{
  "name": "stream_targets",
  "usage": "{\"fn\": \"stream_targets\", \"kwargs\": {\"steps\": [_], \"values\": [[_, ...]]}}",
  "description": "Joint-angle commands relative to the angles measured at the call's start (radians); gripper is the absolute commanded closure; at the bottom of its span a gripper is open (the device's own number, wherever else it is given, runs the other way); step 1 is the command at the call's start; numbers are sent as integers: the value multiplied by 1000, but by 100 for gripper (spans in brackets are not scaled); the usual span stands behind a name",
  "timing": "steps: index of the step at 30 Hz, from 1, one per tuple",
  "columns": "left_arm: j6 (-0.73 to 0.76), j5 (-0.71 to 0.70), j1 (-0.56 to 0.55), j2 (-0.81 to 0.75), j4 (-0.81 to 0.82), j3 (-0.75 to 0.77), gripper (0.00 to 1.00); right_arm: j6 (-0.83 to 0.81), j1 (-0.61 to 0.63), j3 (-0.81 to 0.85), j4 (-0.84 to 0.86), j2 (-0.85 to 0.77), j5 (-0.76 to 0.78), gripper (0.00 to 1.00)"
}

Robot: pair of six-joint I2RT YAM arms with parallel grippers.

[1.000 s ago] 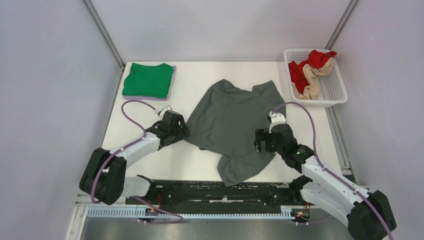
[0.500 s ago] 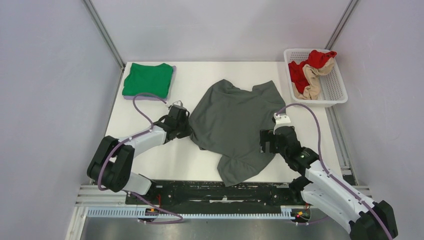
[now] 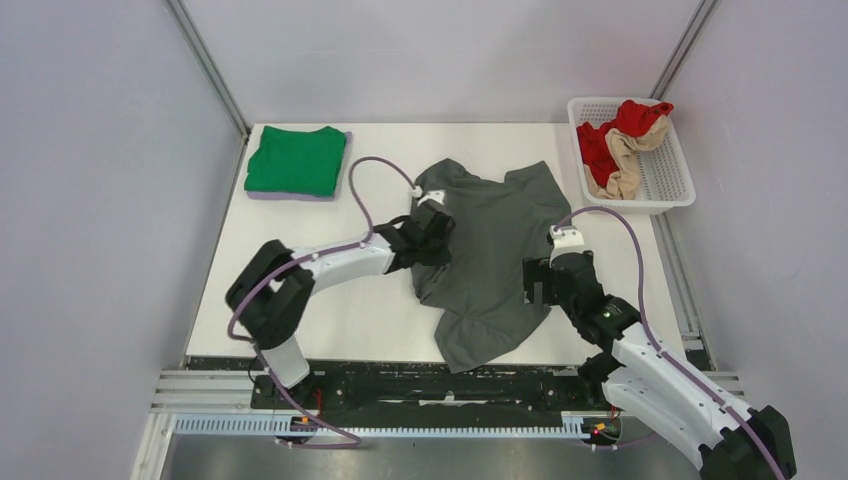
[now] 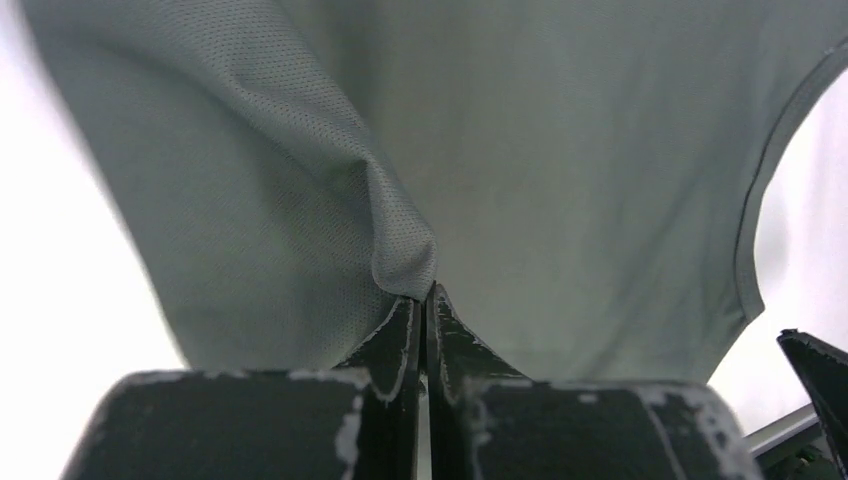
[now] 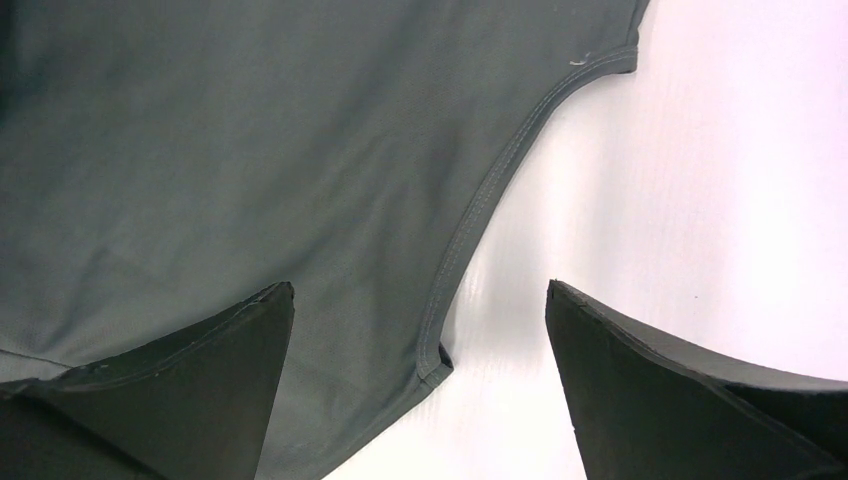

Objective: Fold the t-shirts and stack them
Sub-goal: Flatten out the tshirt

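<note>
dark grey t-shirt (image 3: 490, 250): lies rumpled and unfolded on the white table (image 3: 330, 310), between the two grippers, lower part skewed toward the arm bases.

left gripper (image 4: 422, 300): jaws closed tight on a small raised pinch of the grey cloth. the rest of the shirt spreads ahead of the fingers and to their right. the left edge looks carried in over the body of the shirt.

right gripper (image 5: 420, 285): jaws spread wide, holding nothing. the stitched hem runs between the two fingers, cloth under the left finger, bare table under the right.

green t-shirt (image 3: 296, 160): already folded, well off to the far left of the left gripper.

white basket (image 3: 665, 180): red and beige garments inside, far beyond the right gripper.

judgement: a fold across the shirt is in hand and stacking has already begun.

risks:
- the pinch is thin, and a quick pull could slide the cloth out.
- only one side is held, so a drag may shift or bunch the whole shirt rather than crease it.
- the pinch may hold one layer only, leaving the under layer behind.
- if the right jaws close here they may catch only the hem, or miss it.
</note>
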Motion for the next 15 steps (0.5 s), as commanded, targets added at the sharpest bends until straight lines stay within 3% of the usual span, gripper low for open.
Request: {"fn": "stream_targets", "kwargs": {"steps": [1,4,8,10,15], "values": [[13,21,-72,149,-42,150,92,-15,2,0,12,-13,49,2],[16,61,-103,225,-54,226,74,-14,2,0,11,-16,54,2],[44,66,-118,188,-64,232,21,-14,2,-2,12,-17,55,2],[58,51,-119,115,-68,189,1,-14,2,-3,12,-19,58,2],[73,-50,-119,-152,-116,33,0,-21,2,-9,25,-25,45,2]]}}
